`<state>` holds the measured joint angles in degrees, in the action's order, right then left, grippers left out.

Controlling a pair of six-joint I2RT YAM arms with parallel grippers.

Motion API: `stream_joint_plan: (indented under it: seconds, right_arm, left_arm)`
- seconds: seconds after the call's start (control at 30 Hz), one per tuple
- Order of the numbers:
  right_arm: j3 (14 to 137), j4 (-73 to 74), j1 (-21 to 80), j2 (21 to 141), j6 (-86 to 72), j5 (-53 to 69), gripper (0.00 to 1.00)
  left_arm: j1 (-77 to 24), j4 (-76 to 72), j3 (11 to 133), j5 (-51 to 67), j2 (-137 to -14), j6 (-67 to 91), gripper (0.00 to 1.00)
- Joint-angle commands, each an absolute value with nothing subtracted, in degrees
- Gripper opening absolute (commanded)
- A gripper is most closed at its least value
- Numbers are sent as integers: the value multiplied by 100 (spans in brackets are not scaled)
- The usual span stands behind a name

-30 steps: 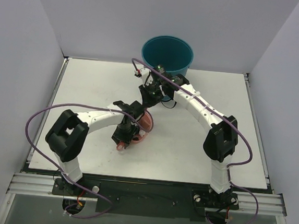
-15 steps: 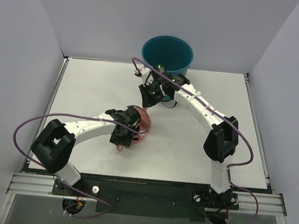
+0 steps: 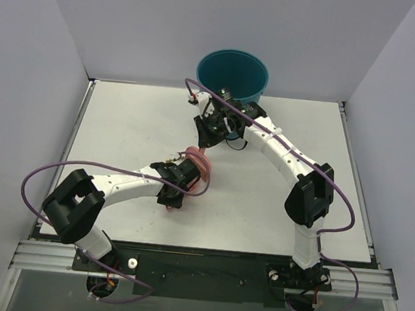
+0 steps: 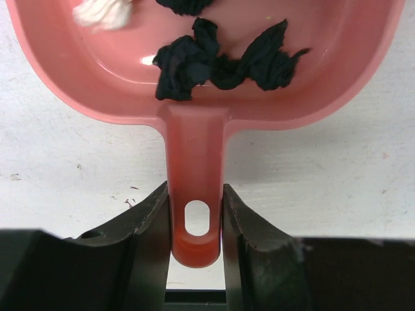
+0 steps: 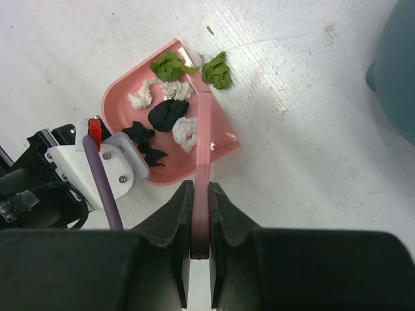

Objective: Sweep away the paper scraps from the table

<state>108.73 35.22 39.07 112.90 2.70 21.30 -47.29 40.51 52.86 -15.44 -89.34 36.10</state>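
My left gripper [image 4: 196, 194] is shut on the handle of the pink dustpan [image 4: 130, 84], which lies flat on the white table [image 3: 123, 126] near the middle [image 3: 198, 165]. Black paper scraps [image 4: 220, 58] and a white one [image 4: 100, 11] lie in the pan. My right gripper [image 5: 200, 188] is shut on the thin handle of the pink brush [image 5: 203, 129], which reaches across the pan's mouth. In the right wrist view the pan [image 5: 123, 97] holds green, white and black scraps. One green scrap [image 5: 217, 70] sits at the pan's lip, beside the brush tip.
A teal bucket [image 3: 233, 74] stands at the table's back edge, just behind my right gripper [image 3: 208, 130], and shows at the right edge of the right wrist view [image 5: 395, 65]. Purple cables loop off both arms. Grey walls enclose three sides.
The left arm's elbow has swung out to the left and its jaws have narrowed onto the dustpan handle. The pan shifted slightly. The right arm has barely moved.
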Motion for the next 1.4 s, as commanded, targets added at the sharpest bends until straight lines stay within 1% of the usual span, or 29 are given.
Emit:
stream_joint_plan:
  seconds: [0.0, 0.03, 0.1, 0.23, 0.3, 0.53, 0.8, 0.97, 1.2, 1.3, 1.37]
  right_arm:
    - [10863, 3621, 3911, 10916, 211, 2101, 0]
    - [10881, 3638, 3920, 10916, 194, 2092, 0]
    - [10890, 3639, 3920, 10907, 176, 2066, 0]
    - [10872, 3630, 3911, 10872, 158, 2048, 0]
    - [10881, 3630, 3920, 10846, 141, 2004, 0]
    - [11073, 3138, 3824, 10915, 70, 1417, 0]
    - [11794, 2638, 3727, 11548, 0, 1424, 0]
    - [11865, 2075, 3744, 11882, 0, 1406, 0]
    - [11233, 599, 3806, 12041, -378, 1406, 0]
    - [11267, 597, 3911, 12260, -247, 1301, 0]
    - [11268, 694, 3920, 12339, -246, 1519, 0]
  left_arm:
    - [-4790, 3753, 5177, -1845, -8649, 3814, 26]
    - [-4799, 3727, 5168, -1854, -8640, 3814, 24]
    - [-4799, 3691, 5133, -1837, -8640, 3806, 14]
    - [-4808, 3674, 5115, -1872, -8631, 3814, 3]
    - [-4816, 3604, 5080, -1828, -8622, 3806, 0]
    - [-4799, 3788, 5133, -1644, -8666, 3753, 0]
    - [-4729, 4113, 5177, -1336, -8666, 3718, 0]
    - [-4597, 4227, 5264, -1169, -8596, 3639, 0]
    - [-4544, 4342, 5502, -1002, -8736, 3472, 0]
    - [-4544, 4394, 5555, -1011, -8798, 3445, 0]
    - [-4500, 4395, 5555, -985, -8798, 3419, 0]
